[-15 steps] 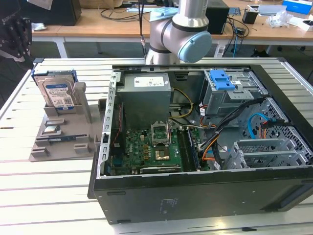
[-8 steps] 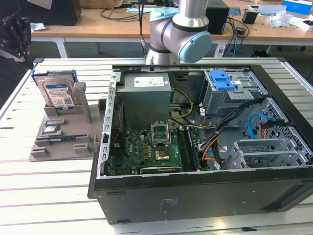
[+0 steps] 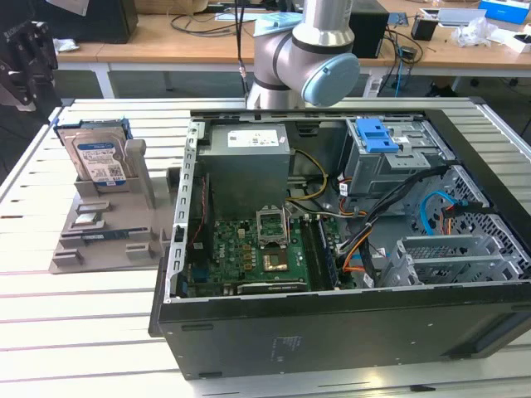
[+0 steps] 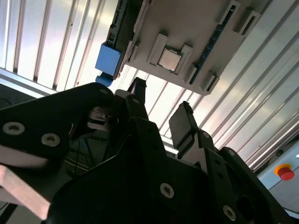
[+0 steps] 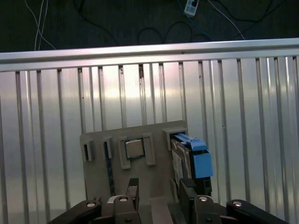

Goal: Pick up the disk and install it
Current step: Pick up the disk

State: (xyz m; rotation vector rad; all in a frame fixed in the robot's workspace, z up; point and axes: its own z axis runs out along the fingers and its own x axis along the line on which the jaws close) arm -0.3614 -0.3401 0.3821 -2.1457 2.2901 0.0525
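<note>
The gripper is seen with its two dark fingers partly open and nothing between them; it is empty. In both wrist views it is held above the grey holder, off to one side of the disk and not in contact with it.

The disk is stood on edge in a slot of that holder, on the exterior view's left, well apart from the open computer case. This upright seating is judged to be deliberate: the upper edge and blue bracket are left exposed for gripping. A processor chip is seated in a neighbouring pocket.

Free room is noted above the disk. An upright post of the holder is just beside it and would limit sideways travel. Inside the case, the metal drive cage is crowded by cables.
</note>
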